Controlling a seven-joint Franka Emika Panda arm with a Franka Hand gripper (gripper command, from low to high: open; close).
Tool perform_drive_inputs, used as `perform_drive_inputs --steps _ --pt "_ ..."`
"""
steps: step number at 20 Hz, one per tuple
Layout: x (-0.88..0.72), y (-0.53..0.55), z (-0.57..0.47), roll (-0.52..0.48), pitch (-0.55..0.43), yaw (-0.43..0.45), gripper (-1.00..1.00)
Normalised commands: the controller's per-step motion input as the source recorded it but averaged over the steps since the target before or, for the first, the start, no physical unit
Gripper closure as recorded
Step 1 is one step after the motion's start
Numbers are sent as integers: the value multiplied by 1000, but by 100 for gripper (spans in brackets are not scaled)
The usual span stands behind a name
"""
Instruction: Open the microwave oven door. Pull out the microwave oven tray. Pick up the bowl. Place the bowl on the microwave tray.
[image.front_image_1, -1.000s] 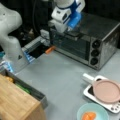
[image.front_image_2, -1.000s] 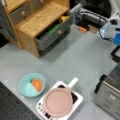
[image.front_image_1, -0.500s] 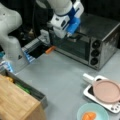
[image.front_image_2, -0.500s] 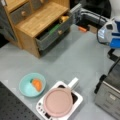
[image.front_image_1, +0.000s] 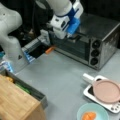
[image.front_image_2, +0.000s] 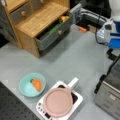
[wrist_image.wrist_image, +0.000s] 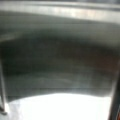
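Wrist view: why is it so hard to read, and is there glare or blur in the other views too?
Wrist view: blurred dark metal fills the frame, with a bright washed-out band along the bottom. In a front view the microwave oven top reflects light softly, and the tool at the microwave oven door is smeared. In both front views the bowl is soft-edged but readable.

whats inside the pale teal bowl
An orange lump lies inside the small round pale teal bowl, off-centre. Nothing else shows in it; the bowl floor under the lump is covered.
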Motion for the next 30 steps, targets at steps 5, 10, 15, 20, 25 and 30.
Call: perform_drive_inputs --steps 5,10,15,20,25,30 --pt "-196 -687 -397 230 -23 146 -100" --pt "-199 -443 -355 132 -34 134 -100" --pt "-80 -153 -175 60 -55 115 -100" --pt "61 -62 -112 47 -83 97 -100" --pt "134 -235 -192 136 -93 173 -100" --pt "246 -577 -281 193 -74 261 -100"
